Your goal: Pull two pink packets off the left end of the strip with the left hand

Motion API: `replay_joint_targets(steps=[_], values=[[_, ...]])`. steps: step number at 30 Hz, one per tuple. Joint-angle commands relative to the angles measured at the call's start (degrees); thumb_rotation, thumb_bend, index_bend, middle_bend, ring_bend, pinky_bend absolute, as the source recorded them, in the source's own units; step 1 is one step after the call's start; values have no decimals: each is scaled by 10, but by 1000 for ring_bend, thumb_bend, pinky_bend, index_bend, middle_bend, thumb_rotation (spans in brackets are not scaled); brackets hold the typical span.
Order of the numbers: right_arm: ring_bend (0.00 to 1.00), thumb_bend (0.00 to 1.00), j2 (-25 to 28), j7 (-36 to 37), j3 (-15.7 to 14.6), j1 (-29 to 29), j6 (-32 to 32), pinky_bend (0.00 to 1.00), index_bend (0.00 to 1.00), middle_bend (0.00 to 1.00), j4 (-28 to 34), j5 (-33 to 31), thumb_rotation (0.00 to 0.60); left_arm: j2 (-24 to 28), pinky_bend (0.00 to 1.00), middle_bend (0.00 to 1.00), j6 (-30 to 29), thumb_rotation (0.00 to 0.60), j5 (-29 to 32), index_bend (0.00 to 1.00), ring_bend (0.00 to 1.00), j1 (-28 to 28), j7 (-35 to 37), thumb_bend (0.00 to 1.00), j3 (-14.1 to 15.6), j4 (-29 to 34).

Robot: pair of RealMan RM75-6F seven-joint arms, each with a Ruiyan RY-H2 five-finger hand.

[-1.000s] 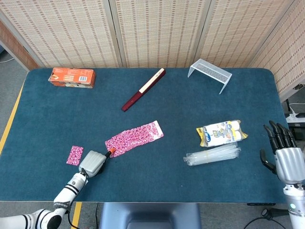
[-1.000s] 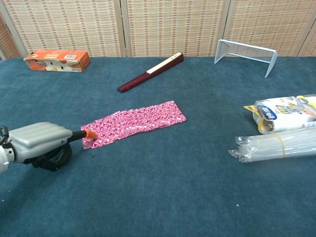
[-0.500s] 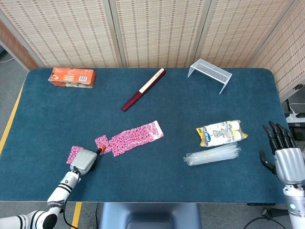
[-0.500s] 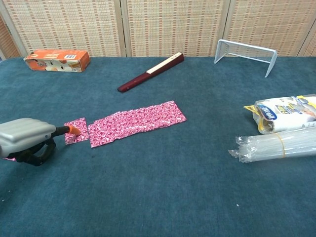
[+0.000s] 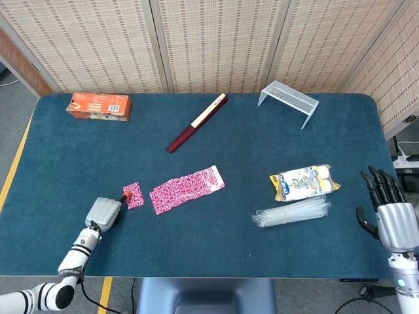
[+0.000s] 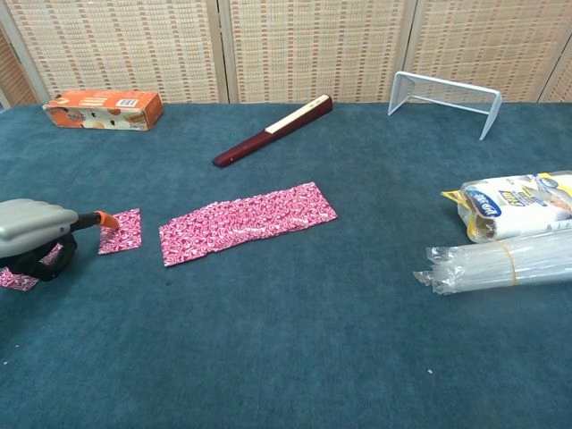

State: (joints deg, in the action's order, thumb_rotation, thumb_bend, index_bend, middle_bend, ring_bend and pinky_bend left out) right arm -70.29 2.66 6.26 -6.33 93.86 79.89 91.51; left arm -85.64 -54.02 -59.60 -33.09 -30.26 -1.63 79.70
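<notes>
The blue table [image 5: 216, 248] carries everything. The pink strip [image 6: 248, 223] lies near its middle, flat on the cloth. A white wire rack [image 6: 444, 98] stands at the far right, and a dark red folded fan [image 6: 271, 130] lies at the far middle. An orange box [image 6: 104, 109] lies at the far left. A white wrapped packet [image 6: 511, 206] and a clear plastic bundle [image 6: 500, 264] lie at the right side, touching each other.

The left hand [image 6: 34, 236] rests on the table at the left, fingers clenched, and its orange fingertip [image 6: 105, 218] presses on one torn pink packet [image 6: 122, 231], apart from the strip. A second pink packet [image 6: 18, 277] lies partly under this hand. The right hand [image 5: 389, 208] is beside the table's right edge, its fingers released and spread, grasping nothing.
</notes>
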Motion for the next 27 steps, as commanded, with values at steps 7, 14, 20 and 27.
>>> replay_joint_targets(steps=[7, 14, 20, 27], values=[[0, 481, 1, 0, 0, 0, -2, 129, 0, 0, 2, -2, 600, 9, 702, 681, -33, 600, -27, 105, 753, 4, 22, 793, -12, 15], [0, 481, 4, 4, 0, 0, -1, 129, 0, 0, 2, 0, 600, 76, 705, 668, -144, 600, -143, 127, 748, 59, 99, 785, 14, 80], [0, 388, 4, -16, -1, 2, 5, 129, 0, 0, -4, 4, 600, 124, 657, 508, -241, 600, -211, 177, 587, 139, 199, 613, 61, 63], [0, 222, -6, -36, -4, 0, 2, 129, 0, 0, -8, 8, 600, 124, 534, 318, -276, 600, -225, 169, 385, 178, 276, 554, 58, 12]])
